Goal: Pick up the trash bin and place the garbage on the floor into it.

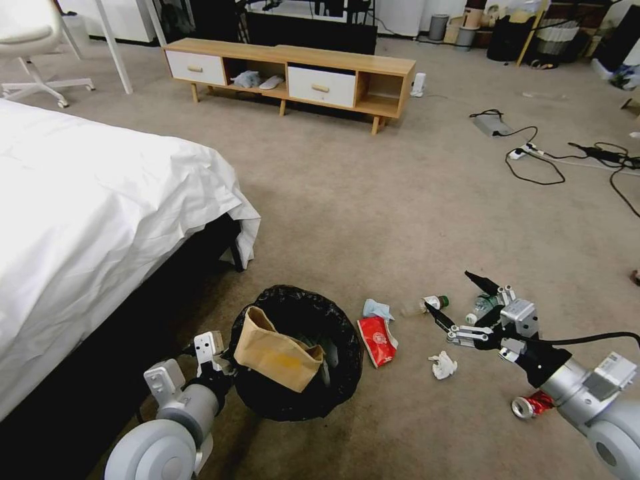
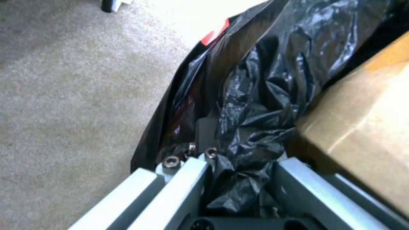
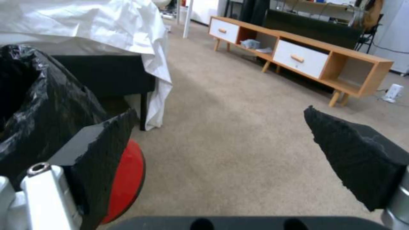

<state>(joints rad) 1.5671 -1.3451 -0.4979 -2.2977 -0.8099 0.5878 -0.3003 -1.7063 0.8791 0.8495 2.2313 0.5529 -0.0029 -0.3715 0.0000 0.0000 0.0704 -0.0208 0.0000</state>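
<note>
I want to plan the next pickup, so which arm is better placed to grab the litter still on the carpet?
The right. Its end effector is open and empty above the green-capped bottles and tissue. The left end effector is shut on the trash bin rim, so it looks occupied.

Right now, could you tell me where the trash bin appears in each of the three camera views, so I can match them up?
Head view: the trash bin sits low and centre, beside the bed, with the left gripper at its rim.
Left wrist view: its crinkled black bag fills the middle, clamped in that gripper.
Right wrist view: its black bag is at the picture's left edge.
Shared landmark: the black bag lining the bin.
</note>
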